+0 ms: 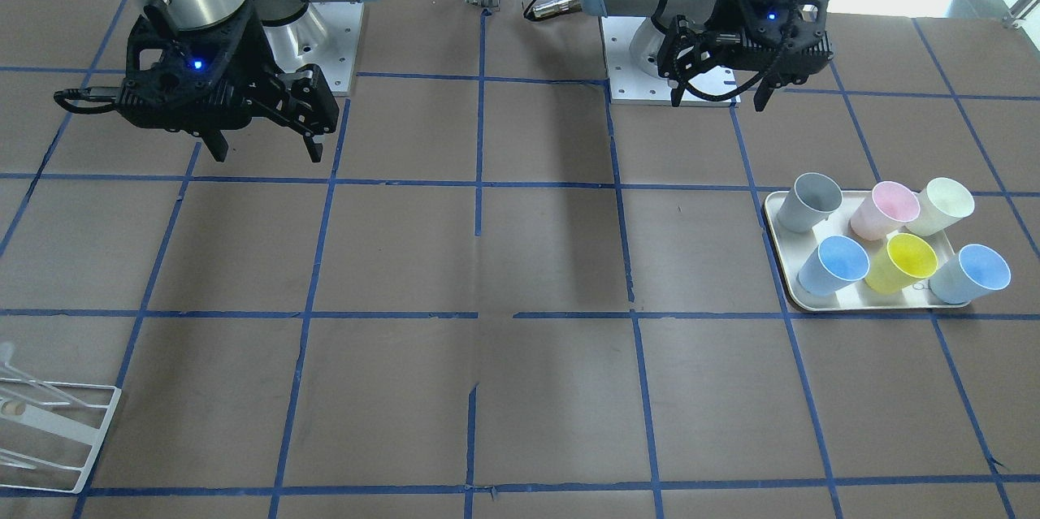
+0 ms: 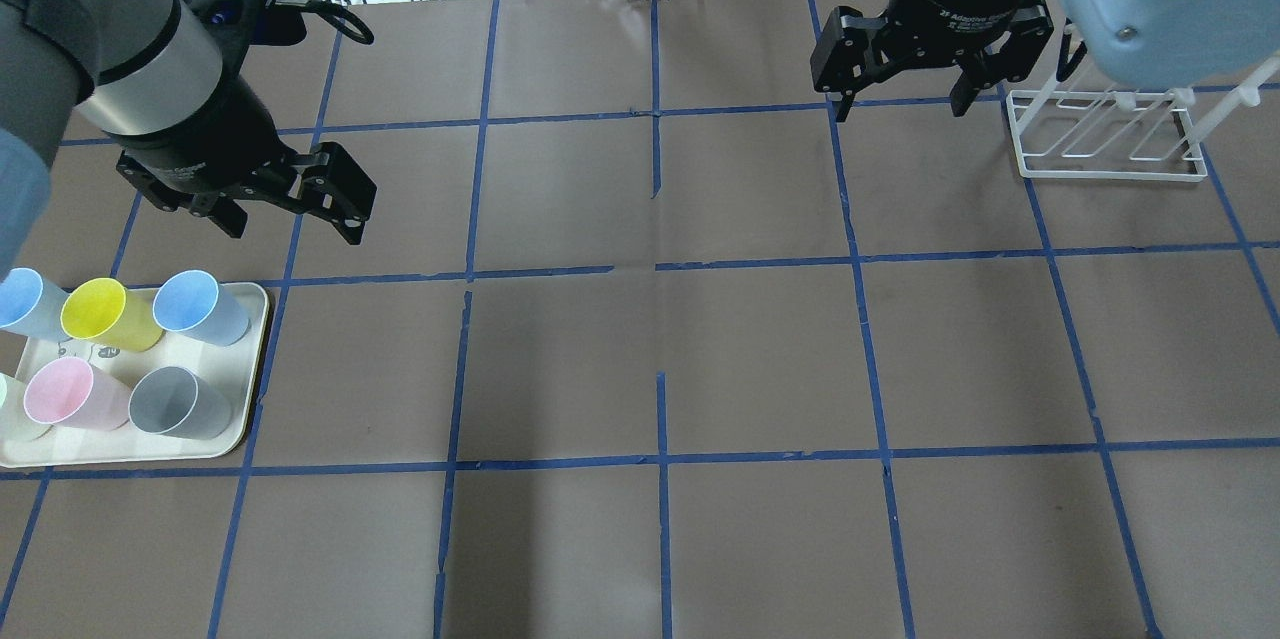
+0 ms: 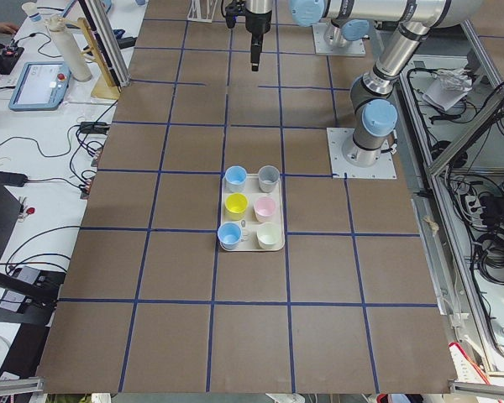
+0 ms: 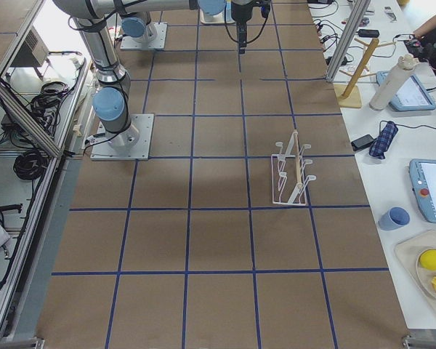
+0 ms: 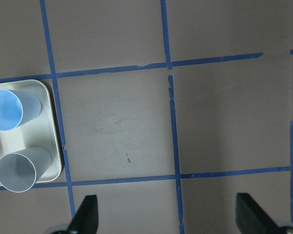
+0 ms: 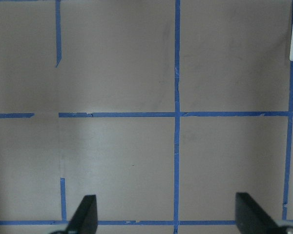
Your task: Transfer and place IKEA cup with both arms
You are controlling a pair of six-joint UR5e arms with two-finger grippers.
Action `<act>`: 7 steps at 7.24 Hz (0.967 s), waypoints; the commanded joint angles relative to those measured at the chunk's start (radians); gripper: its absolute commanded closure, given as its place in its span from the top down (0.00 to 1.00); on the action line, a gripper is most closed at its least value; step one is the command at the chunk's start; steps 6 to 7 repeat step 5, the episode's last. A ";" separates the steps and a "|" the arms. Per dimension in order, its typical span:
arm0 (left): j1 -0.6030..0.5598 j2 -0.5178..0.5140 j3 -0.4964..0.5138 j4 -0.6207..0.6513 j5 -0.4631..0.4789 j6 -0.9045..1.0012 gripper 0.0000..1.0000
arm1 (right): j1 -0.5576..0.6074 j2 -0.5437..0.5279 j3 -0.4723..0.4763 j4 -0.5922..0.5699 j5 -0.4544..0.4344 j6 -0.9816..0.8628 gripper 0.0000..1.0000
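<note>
Two robot arms hang over a brown bench (image 2: 650, 369) gridded with blue tape. Both claws are spread wide and hold nothing.

At the robot's left end of the bench, a pale tray (image 2: 256, 359) carries six upright cups, mouths up, in two rows. Two of them are the same pale blue. I take the IKEA cup (image 2: 200, 307) to be the one at the tray's inner end, though I cannot be sure which of the two is meant. Its long axis is vertical.

The left claw (image 2: 290, 219) hovers above bare bench just beside the tray. The cup lies farther from the robot and a little outward from it. In the left wrist view it sits at the far left edge, beside the grey cup (image 5: 19, 170).

The right claw (image 2: 902, 104) is well apart from the tray, near a white wire rack (image 2: 1105, 134). The left arm is clearly the nearer one.

In the overhead view the other blue cup (image 2: 20, 304) and a pale-green cup are cut off at the picture's edge. The right arm's joint cap hides part of the rack. Both wrist views show only the fingertips.
</note>
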 commanded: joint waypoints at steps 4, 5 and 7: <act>0.007 0.001 -0.014 0.005 -0.006 0.007 1.00 | 0.000 0.000 0.000 0.002 -0.001 -0.001 1.00; 0.007 0.002 -0.016 0.004 -0.003 -0.007 1.00 | 0.000 0.002 0.000 -0.001 0.000 -0.003 1.00; 0.007 0.002 -0.016 0.004 -0.003 -0.007 1.00 | 0.000 0.002 0.000 -0.001 0.000 -0.003 1.00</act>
